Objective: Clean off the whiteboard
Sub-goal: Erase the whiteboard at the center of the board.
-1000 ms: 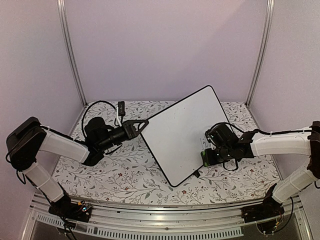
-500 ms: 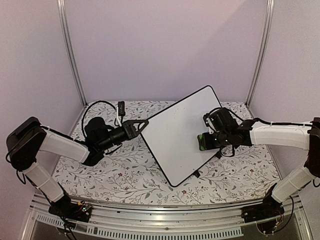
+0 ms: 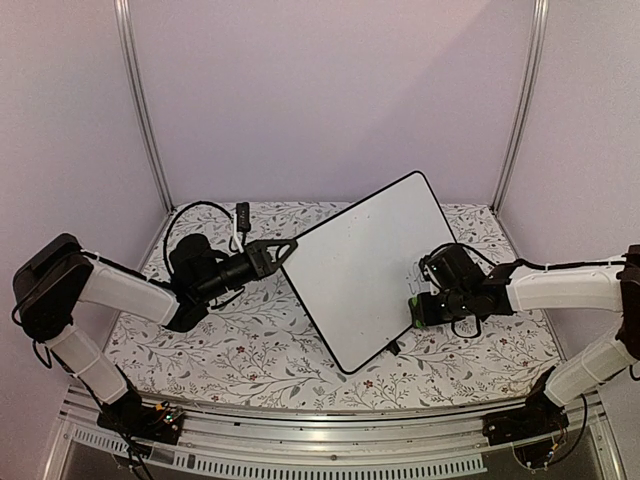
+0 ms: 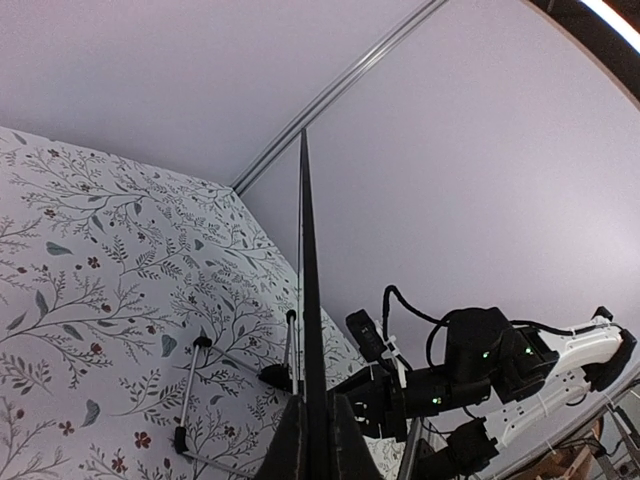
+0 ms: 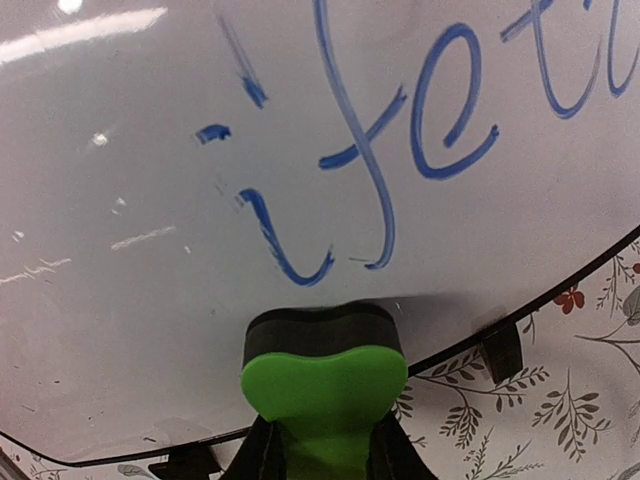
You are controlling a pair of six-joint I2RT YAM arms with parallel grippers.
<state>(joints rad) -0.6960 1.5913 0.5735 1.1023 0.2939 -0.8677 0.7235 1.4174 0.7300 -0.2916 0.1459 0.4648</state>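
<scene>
Top external view: large flat white rectangular whiteboard with thin black rim (image 3: 355, 265) stands tilted mid-table on floral-patterned table cover (image 3: 250, 350), long axis running near-left to far-right. Left gripper (image 3: 287, 247) pressed together on board's left rim, steadying it. Right gripper (image 3: 417, 311) pinching small green foam eraser block (image 5: 322, 375); block's dark face appears pressed to board near lower right rim. Blue handwritten marker strokes (image 5: 400, 150) lie just beyond eraser, further up board face. Right arm nearer them.
</scene>
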